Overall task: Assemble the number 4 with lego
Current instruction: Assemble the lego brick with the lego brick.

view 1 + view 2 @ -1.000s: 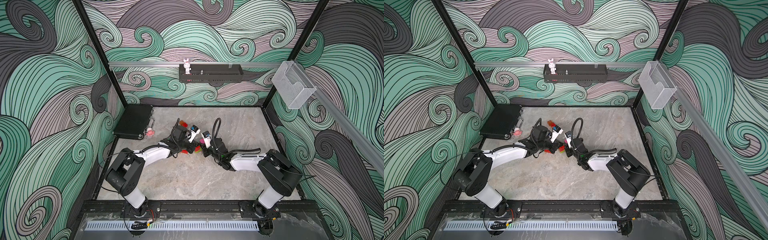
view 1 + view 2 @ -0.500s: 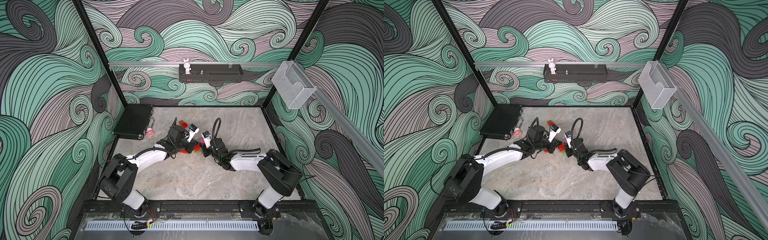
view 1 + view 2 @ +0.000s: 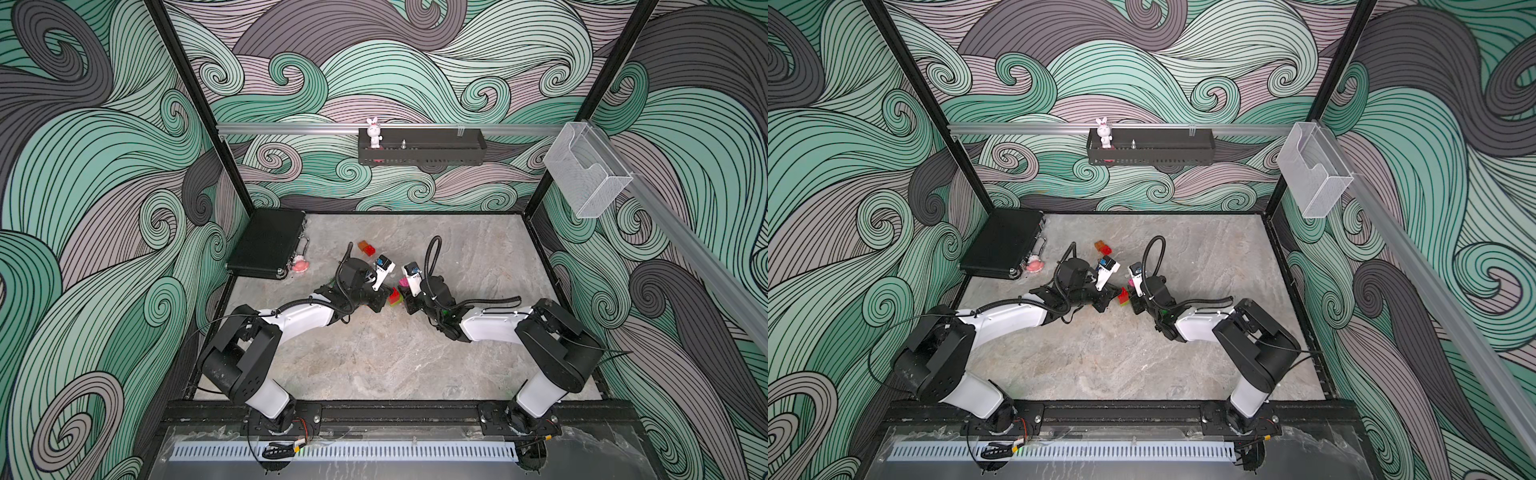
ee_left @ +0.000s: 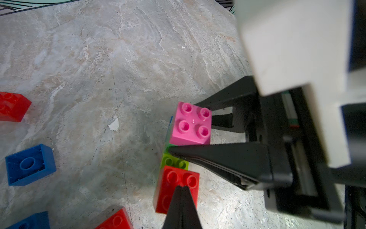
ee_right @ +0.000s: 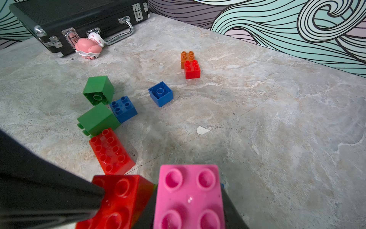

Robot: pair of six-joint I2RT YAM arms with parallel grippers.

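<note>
**Left gripper** (image 4: 181,188): fingers fully closed on each other, holding nothing. The joined tips rest on the studded top of a red studded plastic brick (image 4: 176,188).

**Right gripper** (image 4: 183,126): fingers clamped on 2 opposite sides of a pink 2-by-2 studded plastic brick (image 4: 191,125), studs up. The pink brick sits on top of other bricks. A dark green and a blue edge show beneath it, and no more of them can be made out.

**Adjoining:** a lime studded plastic brick (image 4: 174,161) lies between the pink brick and the red brick, tight against the red brick. This cluster stands mid-way across the grey marble-patterned tabletop (image 3: 374,357).

**Loose bricks, right wrist view, going outward:**
- The red 2-by-4 brick (image 5: 111,152) lies nearest.
- The near dark green brick (image 5: 99,119) lies on its side, touching the studs-up blue brick (image 5: 123,109).
- The far dark green brick (image 5: 98,90) shows its hollow underside.
- The upturned blue brick (image 5: 160,94) lies apart from the others.
- The orange brick (image 5: 187,56) and the small red brick (image 5: 191,69) lie farther off, touching each other.

**Perimeter:** a black hard case with chrome latches (image 5: 79,17) lies at the table edge. A pink-and-white toy figure (image 5: 89,47) lies against its handle.
</note>
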